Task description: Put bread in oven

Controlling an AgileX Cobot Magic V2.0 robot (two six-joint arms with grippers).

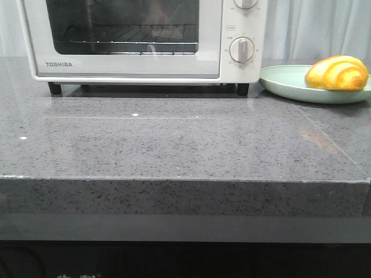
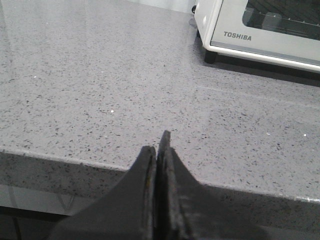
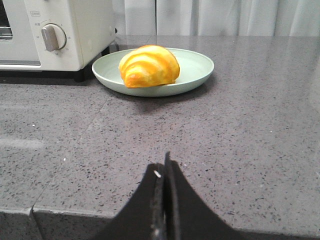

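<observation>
The golden-yellow bread [image 1: 337,73] lies on a pale green plate [image 1: 284,81] at the back right of the counter, just right of the white TOSHIBA oven [image 1: 145,40], whose glass door is closed. The bread [image 3: 149,66], plate [image 3: 197,67] and oven [image 3: 75,30] also show in the right wrist view. My right gripper [image 3: 163,162] is shut and empty, low at the counter's front edge, well short of the bread. My left gripper [image 2: 159,145] is shut and empty at the front edge, left of the oven [image 2: 260,35]. Neither gripper shows in the front view.
The grey speckled stone counter [image 1: 174,145] stretches in front of the oven and plate, with its front edge [image 1: 174,180] close to both grippers. A pale curtain [image 1: 319,29] hangs behind the counter. The oven has round dials [image 1: 242,50] on its right side.
</observation>
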